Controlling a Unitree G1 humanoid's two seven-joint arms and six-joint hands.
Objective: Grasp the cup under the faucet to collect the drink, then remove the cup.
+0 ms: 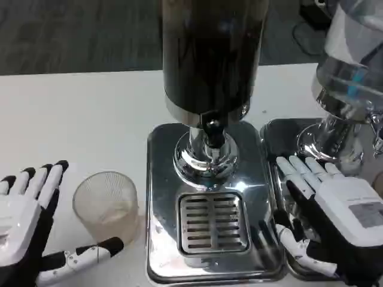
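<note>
Head view, clear plastic cup (106, 204) upright on white table (72, 119), left of the dark drink dispenser's (210, 54) drip tray (212, 222), left hand (33, 230) empty, fingers spread beside it without contact, right hand (326, 212) empty, fingers apart, over neighbouring dispenser's base (287, 140).

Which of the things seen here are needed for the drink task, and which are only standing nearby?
Needed for the task:
- clear cup, on the table left of the dispenser
- dark drink dispenser with its faucet
- drip grate
- left hand, open beside the cup

Only nearby:
- second dispenser, at the right
- right hand, over the second base
</note>
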